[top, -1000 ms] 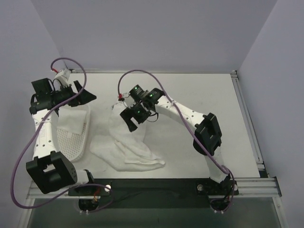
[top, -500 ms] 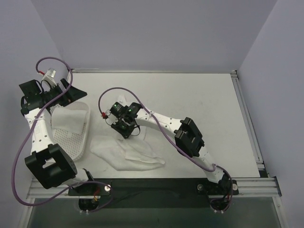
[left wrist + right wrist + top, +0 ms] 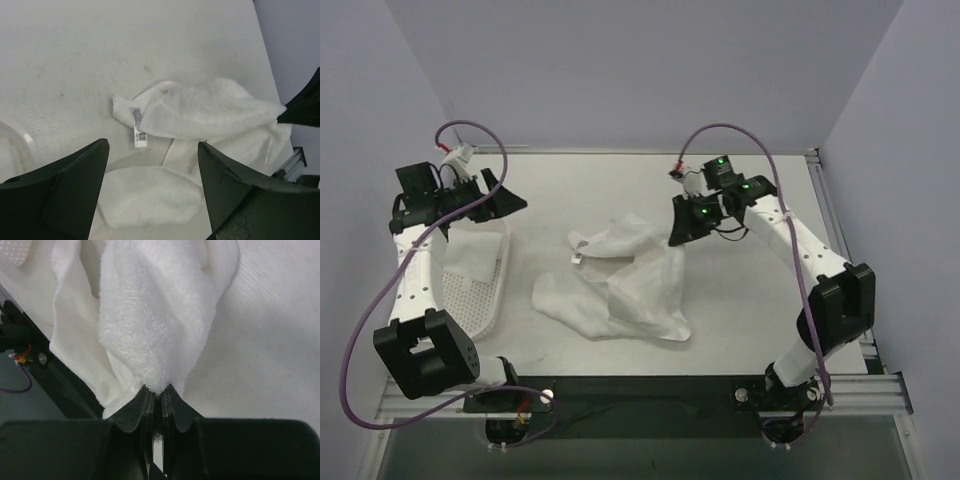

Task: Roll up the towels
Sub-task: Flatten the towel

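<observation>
Top external view, starting at the near edge: a crumpled towel [image 3: 620,295] lies on the table [image 3: 760,300] just ahead of the arm bases, roughly midway between them. It is a loose white heap of terry cloth, folded over itself in soft ridges, with no edge laid straight. Nothing about it looks rolled. A little further in, one end of it is drawn up and to the right into a narrowing tail that meets the right gripper [image 3: 678,226].

The right wrist view shows that grip plainly. The jaws are pinched tight on a bunched tip of the cloth, and the fabric fans out thick and fluffy beyond the right gripper [image 3: 159,392]. The left wrist view shows a small printed tag [image 3: 138,132] on the towel's left end, lying flat on the table.

To the left stands a white perforated basket [image 3: 485,310], and a second towel [image 3: 470,250] rests inside it, smooth and flat. Above the basket's far end hangs the left gripper [image 3: 506,200], jaws spread wide and holding nothing.

As I judge it, the task is at its very start. One towel is out and being pulled toward a flat spread, which I take to be the step in hand. Flattening, rolling and the whole of the second towel remain.
</observation>
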`<state>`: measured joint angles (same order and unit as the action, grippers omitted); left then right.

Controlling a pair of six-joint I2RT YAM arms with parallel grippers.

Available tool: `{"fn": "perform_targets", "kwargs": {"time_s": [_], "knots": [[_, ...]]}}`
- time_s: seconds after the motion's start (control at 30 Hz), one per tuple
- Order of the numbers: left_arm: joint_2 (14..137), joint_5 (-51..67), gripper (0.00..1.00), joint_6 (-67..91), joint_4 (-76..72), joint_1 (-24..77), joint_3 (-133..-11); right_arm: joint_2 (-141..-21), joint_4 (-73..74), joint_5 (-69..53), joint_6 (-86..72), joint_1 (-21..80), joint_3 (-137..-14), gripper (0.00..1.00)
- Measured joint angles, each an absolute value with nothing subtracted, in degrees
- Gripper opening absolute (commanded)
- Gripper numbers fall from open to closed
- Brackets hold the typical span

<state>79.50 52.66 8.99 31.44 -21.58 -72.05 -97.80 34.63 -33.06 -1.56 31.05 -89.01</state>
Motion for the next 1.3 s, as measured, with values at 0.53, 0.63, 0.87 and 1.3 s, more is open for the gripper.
{"fn": "perform_targets", "kwargs": {"time_s": [0.53,0.63,0.87,1.3], "knots": [[86.5,25.5,0.72,-4.3,40.6,11.6,-68.0,-97.4,43.1,-31.2,2.9,10.7,-73.3,0.61],[90.7,20.7,0.72,-4.0,40.8,13.9,-67.9,-99.7,42.4,-27.6,3.1,12.9,-86.6,0.65],[97.1,14.8,0.61,-2.2,40.2,15.6,-67.9,-112.2,39.6,-25.1,1.8,21.1,-102.8,0.66],[106.0,14.6,0.1,-0.6,40.0,15.6,-68.4,-124.2,39.0,-30.2,-1.9,23.4,-99.7,0.03]]}}
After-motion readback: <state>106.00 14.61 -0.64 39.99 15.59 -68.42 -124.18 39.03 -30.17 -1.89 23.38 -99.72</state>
